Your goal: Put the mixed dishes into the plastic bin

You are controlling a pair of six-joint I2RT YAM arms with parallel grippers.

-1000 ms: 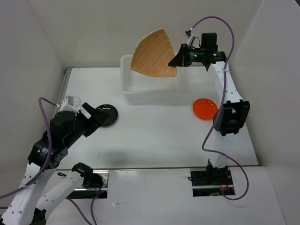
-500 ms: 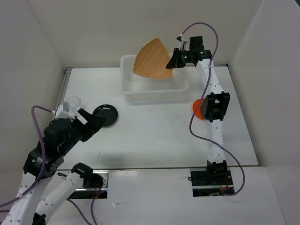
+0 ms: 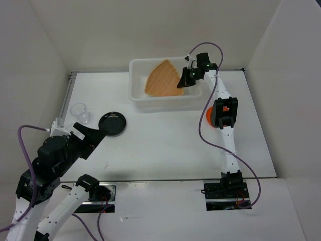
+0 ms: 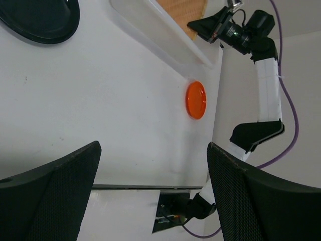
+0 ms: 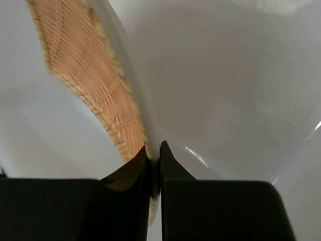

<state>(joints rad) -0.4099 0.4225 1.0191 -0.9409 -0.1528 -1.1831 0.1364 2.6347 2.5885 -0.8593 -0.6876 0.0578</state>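
The task is at its first dish, by the look of it. The woven fan tray (image 3: 163, 79) sits tilted inside the outline of the plastic bin (image 3: 136, 96), with its narrow end pinched by the right end effector (image 3: 186, 79). The right wrist view shows those jaws clamped tight on the tray's rim with the bin's white floor below, so the tray is not yet released. Whether its lower edge already touches the bin floor cannot be told.

Everything else waits on the table (image 3: 165, 145). The black plate (image 3: 112, 123) lies near the left side, just ahead of the left end effector (image 3: 89, 134), which hangs over the table with its jaws spread wide and grasps nothing. The clear cup stands to the left of that plate. The orange plate (image 3: 209, 116) lies to the right of the bin, partly hidden behind the right arm.

Count: one bin, one woven tray, one black plate, one orange plate, one cup. That makes four dishes, with one going in and three left to move
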